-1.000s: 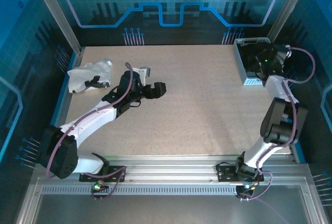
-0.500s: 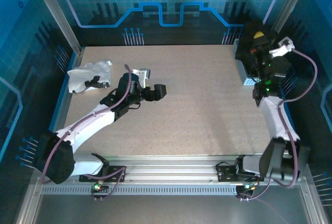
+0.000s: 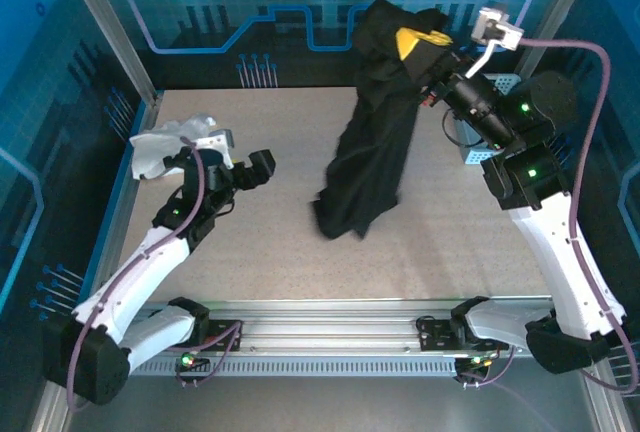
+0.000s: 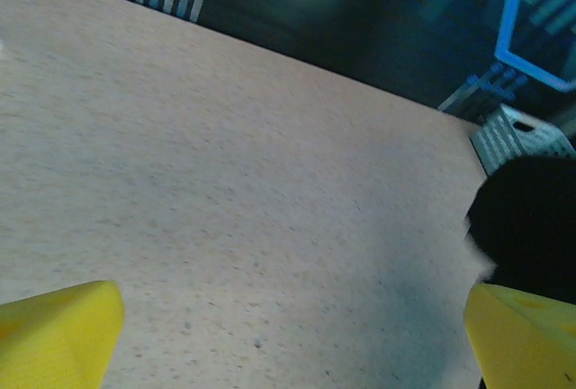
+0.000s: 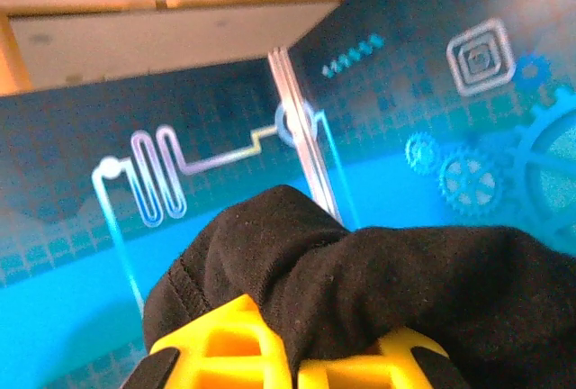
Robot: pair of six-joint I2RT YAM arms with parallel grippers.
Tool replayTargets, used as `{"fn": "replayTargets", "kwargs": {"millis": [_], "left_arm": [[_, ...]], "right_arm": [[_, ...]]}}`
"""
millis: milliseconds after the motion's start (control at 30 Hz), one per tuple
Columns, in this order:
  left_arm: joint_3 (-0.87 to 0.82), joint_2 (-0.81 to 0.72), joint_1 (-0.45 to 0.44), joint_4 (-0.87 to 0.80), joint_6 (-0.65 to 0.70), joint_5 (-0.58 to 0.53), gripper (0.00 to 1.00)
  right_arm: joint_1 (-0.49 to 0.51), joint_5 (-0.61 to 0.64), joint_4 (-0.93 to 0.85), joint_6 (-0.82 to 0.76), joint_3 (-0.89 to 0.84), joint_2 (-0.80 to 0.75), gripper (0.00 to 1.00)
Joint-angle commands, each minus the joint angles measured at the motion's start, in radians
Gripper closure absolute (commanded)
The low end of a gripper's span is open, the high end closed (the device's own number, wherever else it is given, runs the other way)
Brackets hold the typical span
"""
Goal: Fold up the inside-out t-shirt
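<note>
The right gripper (image 3: 421, 48) is clamped on the black t-shirt (image 3: 365, 152), which hangs down to the table (image 3: 440, 252), while the left gripper (image 3: 243, 152) gapes wide near the left edge.

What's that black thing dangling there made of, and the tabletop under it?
The black t-shirt looks like soft matte cloth: it hangs in limp folds. The table looks hard, speckled beige, perhaps laminate; hard to say.
</note>
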Motion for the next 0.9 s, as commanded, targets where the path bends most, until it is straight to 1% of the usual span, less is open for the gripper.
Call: {"fn": "replayTargets", "kwargs": {"millis": [0, 67, 133, 200, 267, 300, 333, 400, 467, 500, 533, 600, 667, 767, 867], "left_arm": [[-0.010, -0.085, 0.015, -0.106, -0.009, -0.136, 0.02], [-0.016, -0.128, 0.015, -0.128, 0.000, -0.172, 0.02], [-0.022, -0.160, 0.015, -0.142, 0.004, -0.181, 0.02], [-0.026, -0.171, 0.015, -0.151, 0.002, -0.179, 0.03], [-0.035, -0.167, 0.014, -0.139, -0.001, -0.158, 0.03], [-0.040, -0.161, 0.014, -0.133, 0.000, -0.145, 0.02], [-0.047, -0.149, 0.014, -0.125, 0.001, -0.130, 0.02], [-0.061, -0.119, 0.014, -0.101, 0.005, -0.125, 0.01], [-0.078, -0.060, 0.022, -0.054, 0.016, -0.157, 0.01], [-0.072, -0.010, 0.039, -0.033, 0.017, -0.165, 0.01], [-0.053, 0.052, 0.069, -0.018, 0.012, -0.149, 0.01], [0.012, 0.200, 0.124, -0.003, 0.010, -0.101, 0.01], [0.135, 0.411, 0.155, -0.014, 0.034, -0.060, 0.02], [0.326, 0.679, 0.180, -0.057, 0.059, -0.028, 0.04], [0.473, 0.876, 0.229, -0.068, 0.063, 0.029, 0.06]], "right_arm": [[0.016, -0.034, -0.195, -0.050, 0.057, 0.069, 1.00], [0.005, 0.006, -0.277, -0.063, 0.055, 0.098, 1.00], [-0.029, 0.021, -0.316, -0.037, 0.005, 0.130, 1.00], [-0.073, 0.034, -0.323, 0.001, -0.076, 0.181, 1.00], [-0.111, 0.055, -0.371, -0.008, -0.127, 0.252, 1.00], [-0.136, 0.063, -0.408, -0.017, -0.139, 0.293, 0.97], [-0.170, 0.070, -0.458, -0.034, -0.144, 0.343, 0.91], [-0.236, 0.133, -0.565, -0.091, -0.142, 0.439, 0.71], [-0.276, 0.191, -0.593, -0.132, -0.168, 0.477, 0.53], [-0.281, 0.208, -0.594, -0.148, -0.185, 0.478, 0.47], [-0.270, 0.221, -0.584, -0.165, -0.206, 0.470, 0.36], [-0.235, 0.224, -0.552, -0.185, -0.233, 0.446, 0.27], [-0.192, 0.246, -0.548, -0.207, -0.231, 0.439, 0.24], [-0.161, 0.241, -0.551, -0.218, -0.220, 0.447, 0.23], [-0.155, 0.194, -0.529, -0.209, -0.245, 0.442, 0.23]]}}
